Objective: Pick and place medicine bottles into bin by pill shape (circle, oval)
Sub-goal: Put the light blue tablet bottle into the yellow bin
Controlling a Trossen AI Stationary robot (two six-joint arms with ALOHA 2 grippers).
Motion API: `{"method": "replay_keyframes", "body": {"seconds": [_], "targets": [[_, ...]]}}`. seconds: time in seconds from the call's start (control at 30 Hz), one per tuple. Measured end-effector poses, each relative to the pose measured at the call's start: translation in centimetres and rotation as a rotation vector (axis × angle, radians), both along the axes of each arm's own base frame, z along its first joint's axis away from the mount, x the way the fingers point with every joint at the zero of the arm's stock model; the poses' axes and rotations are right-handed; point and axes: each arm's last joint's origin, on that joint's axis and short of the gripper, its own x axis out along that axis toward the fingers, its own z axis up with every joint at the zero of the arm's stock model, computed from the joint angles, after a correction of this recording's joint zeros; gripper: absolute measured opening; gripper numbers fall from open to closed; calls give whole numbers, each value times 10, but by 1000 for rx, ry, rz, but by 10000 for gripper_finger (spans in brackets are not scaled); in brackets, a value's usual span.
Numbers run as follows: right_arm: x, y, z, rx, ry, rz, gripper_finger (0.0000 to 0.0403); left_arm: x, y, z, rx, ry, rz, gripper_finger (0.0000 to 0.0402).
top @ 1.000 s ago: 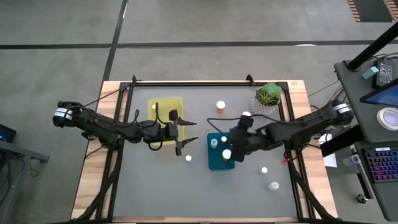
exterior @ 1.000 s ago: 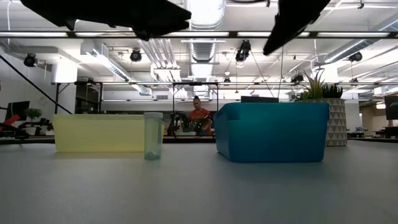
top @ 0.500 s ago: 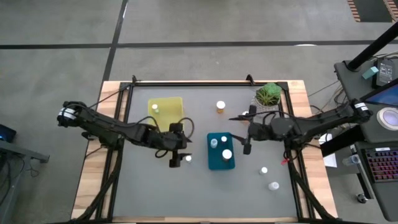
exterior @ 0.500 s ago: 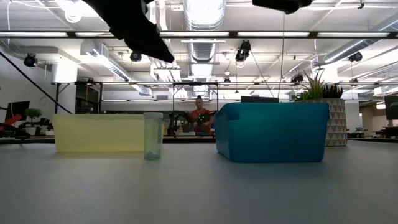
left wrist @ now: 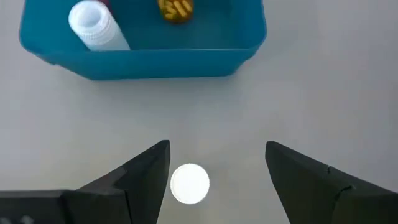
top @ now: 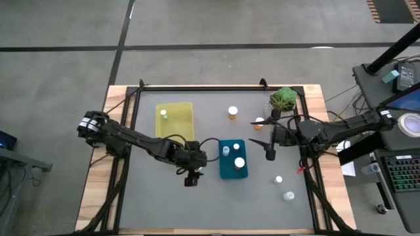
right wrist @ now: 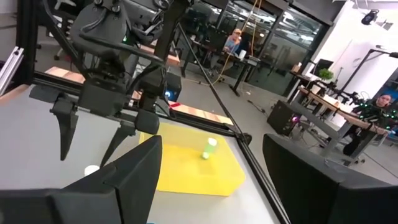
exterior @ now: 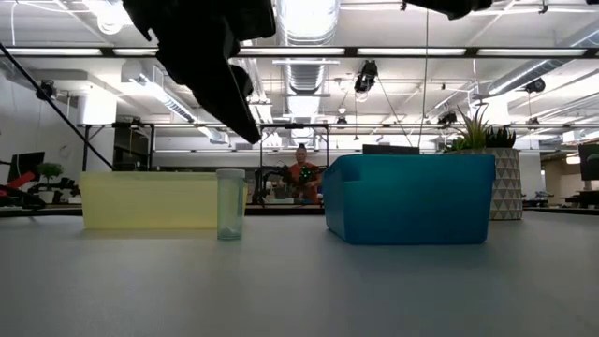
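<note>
Overhead, grey table [top: 151, 196] filling mid-frame, wooden edges left and right, both dark arms reaching in from the sides.

Centre-left, near the upper edge: yellow bin [top: 176, 118], holding one small bottle [top: 164, 113], apparently one pill shape's destination.

Just right of centre: blue bin [top: 233, 172], holding three bottles [top: 239, 162], presumably the other shape's destination. Closest to the free-standing bottle, so a short carry if the shape matches.

Upper right: potted plant [top: 283, 99], no part of the sorting.

Left gripper [top: 191, 176] poised just left of the blue bin, pointed down. Wrist view: fingers [left wrist: 146, 171] spread wide, holding nothing, straddling a clear bottle [left wrist: 189, 183] whose white cap sits closer to one finger than the other. Placed this way to close on the bottle's sides; likely needs a little centring first. Table-level view: same bottle [exterior: 230, 204] upright on the table, in front of the yellow bin, gripper above and not touching.

Right gripper [top: 270, 137] hovering right of the blue bin, fingers apart, empty, probably waiting or lining up on nearby bottles.

Unsorted: orange bottle [top: 232, 112] upper centre, another beside the plant [top: 259, 122], two white ones lower right [top: 279, 179] and [top: 289, 195].
</note>
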Motion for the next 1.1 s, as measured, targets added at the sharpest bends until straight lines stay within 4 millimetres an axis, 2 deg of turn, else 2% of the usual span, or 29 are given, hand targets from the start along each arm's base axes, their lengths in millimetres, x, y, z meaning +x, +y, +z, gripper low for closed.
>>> {"method": "replay_keyframes", "body": {"seconds": [0.3,0.7,1.1], "targets": [[-5,-1,-2,0,-5,-1,271,-3,2,-4,20,26,33,248],[-5,-1,0,9,-15,-2,267,-1,2,-9,97,12,-39,248],[-5,-1,-5,61,2,-2,267,6,-5,-48,113,138,-4,248]]}}
